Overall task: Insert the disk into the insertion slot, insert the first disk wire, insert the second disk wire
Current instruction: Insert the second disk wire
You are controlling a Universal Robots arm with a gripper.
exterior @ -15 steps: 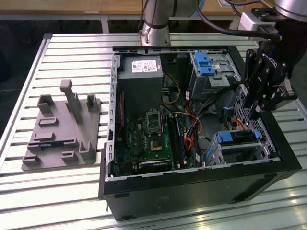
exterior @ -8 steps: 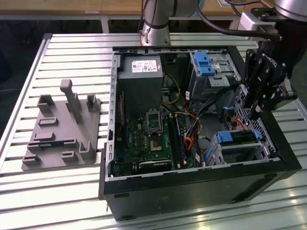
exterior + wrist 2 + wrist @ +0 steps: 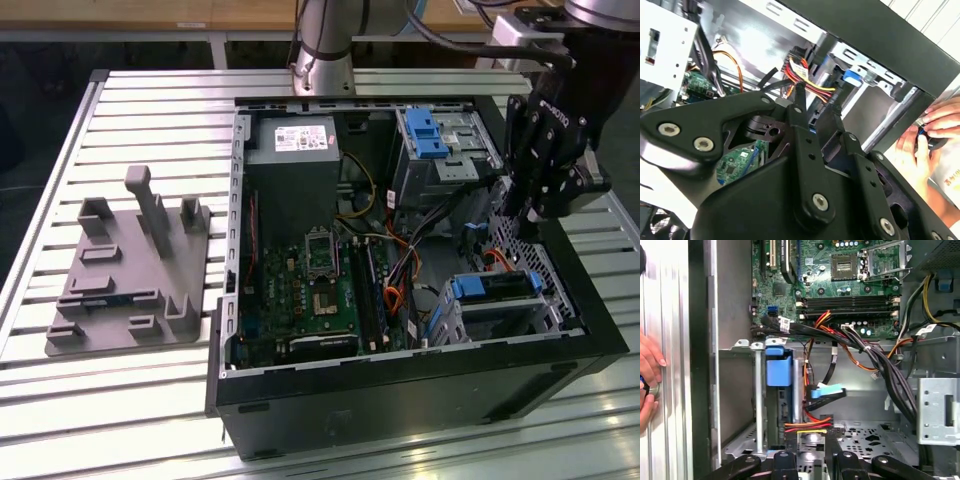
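Part open near the disk wire point(image 3: 807, 426), jaws sit just beside the disk point(image 3: 778, 372).

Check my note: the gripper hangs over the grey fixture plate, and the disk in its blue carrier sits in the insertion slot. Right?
No. In the exterior view the gripper hangs over the open computer case, near the insertion slot, not over the grey fixture plate. The disk does sit in the slot.

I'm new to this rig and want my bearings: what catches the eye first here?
An open computer case lies on the slatted table, motherboard exposed. The black gripper hangs over its end at the exterior view's right, by red-and-yellow wires beside the blue-framed disk. A person's hand rests outside the case wall.
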